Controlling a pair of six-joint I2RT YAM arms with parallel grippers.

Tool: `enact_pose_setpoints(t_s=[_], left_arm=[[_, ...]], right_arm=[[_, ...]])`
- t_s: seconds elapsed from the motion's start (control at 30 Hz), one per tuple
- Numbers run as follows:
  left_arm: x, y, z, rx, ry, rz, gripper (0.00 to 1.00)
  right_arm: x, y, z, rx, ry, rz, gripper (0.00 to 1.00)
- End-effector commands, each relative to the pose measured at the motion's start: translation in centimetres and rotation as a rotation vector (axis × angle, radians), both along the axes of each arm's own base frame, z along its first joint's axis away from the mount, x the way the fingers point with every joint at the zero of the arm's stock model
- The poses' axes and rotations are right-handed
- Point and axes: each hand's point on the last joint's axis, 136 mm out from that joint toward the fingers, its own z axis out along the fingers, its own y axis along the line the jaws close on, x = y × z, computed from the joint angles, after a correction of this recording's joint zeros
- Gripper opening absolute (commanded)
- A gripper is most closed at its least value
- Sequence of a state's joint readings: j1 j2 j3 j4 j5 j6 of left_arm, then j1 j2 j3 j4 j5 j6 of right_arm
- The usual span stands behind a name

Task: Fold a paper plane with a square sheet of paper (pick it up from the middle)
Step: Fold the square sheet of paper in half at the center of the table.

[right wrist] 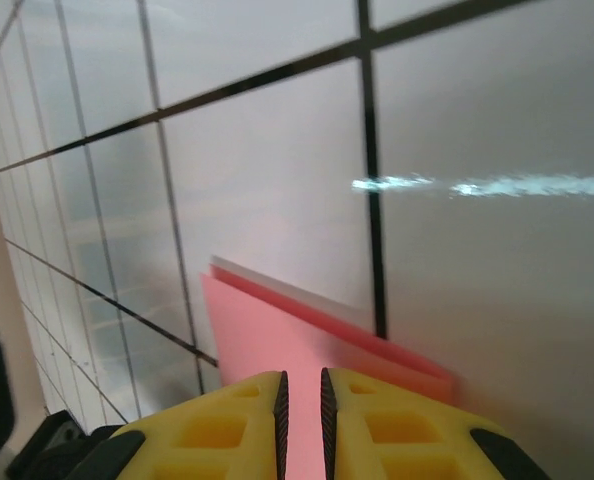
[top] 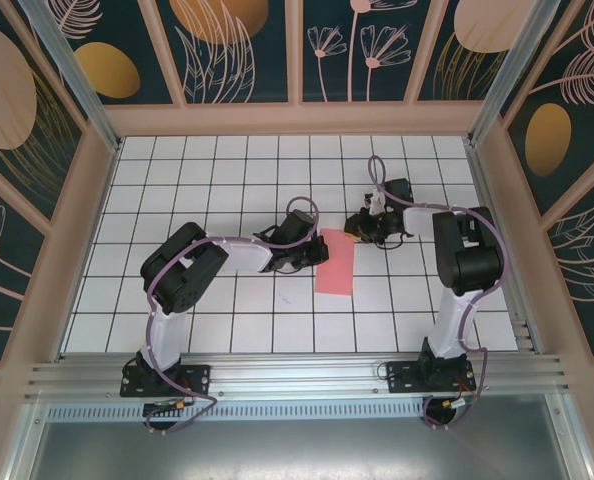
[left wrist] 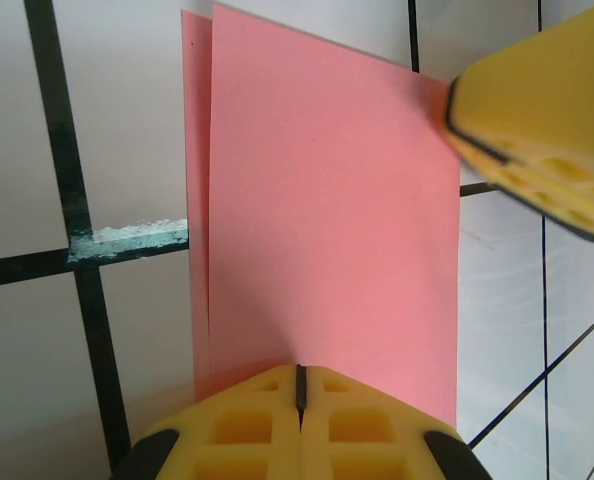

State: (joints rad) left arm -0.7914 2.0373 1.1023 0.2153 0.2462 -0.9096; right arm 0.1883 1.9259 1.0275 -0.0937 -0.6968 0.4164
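**Item 1: square sheet of paper (top: 335, 263).** Salmon-pink and plain. It lies near the middle of the white grid table (top: 207, 180), doubled over into a narrow rectangle. From above, its long sides run roughly 12 to 6 o'clock. My left wrist camera shows a thin strip of the lower layer along the 9 o'clock side, so the two edges do not quite match.

**Item 2: left gripper (left wrist: 299, 378).** My jaws here are nearly closed, with only a dark seam showing and most likely the paper's edge held between them. From above, the tips stand at the sheet's 9 o'clock edge. In my left wrist camera the paper runs from the tips toward 12 o'clock.

**Item 3: right gripper (right wrist: 302, 388).** From above, it is at the sheet's 1 o'clock corner. My jaws here are almost together, with a thin slit left between them and pink showing in that slit. I cannot tell whether the paper is pinched or merely lies beneath. In the left wrist camera one of its yellow fingers (left wrist: 537, 110) overlaps the sheet's corner at 2 o'clock.
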Motion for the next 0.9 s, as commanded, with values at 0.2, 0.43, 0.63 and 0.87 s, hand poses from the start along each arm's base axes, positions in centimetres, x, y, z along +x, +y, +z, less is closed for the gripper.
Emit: enact_pose_setpoints(t_s=[0.2, 0.43, 0.63, 0.87], left_arm=[[-3.5, 4.0, -5.8, 0.198, 0.138, -0.003, 0.02], [-3.4, 3.9, -5.5, 0.191, 0.132, -0.005, 0.02], [-3.0, 3.3, -4.0, 0.157, 0.108, -0.008, 0.03], [-1.7, 2.4, 1.4, 0.062, -0.001, 0.012, 0.09]], right_arm=[[0.5, -0.7, -1.0, -0.023, 0.013, -0.007, 0.19], [1.3, -1.1, 0.6, -0.053, -0.032, -0.003, 0.19], [0.9, -1.6, -0.9, -0.080, -0.002, -0.001, 0.20], [1.1, -1.6, 3.0, -0.082, -0.084, 0.004, 0.23]])
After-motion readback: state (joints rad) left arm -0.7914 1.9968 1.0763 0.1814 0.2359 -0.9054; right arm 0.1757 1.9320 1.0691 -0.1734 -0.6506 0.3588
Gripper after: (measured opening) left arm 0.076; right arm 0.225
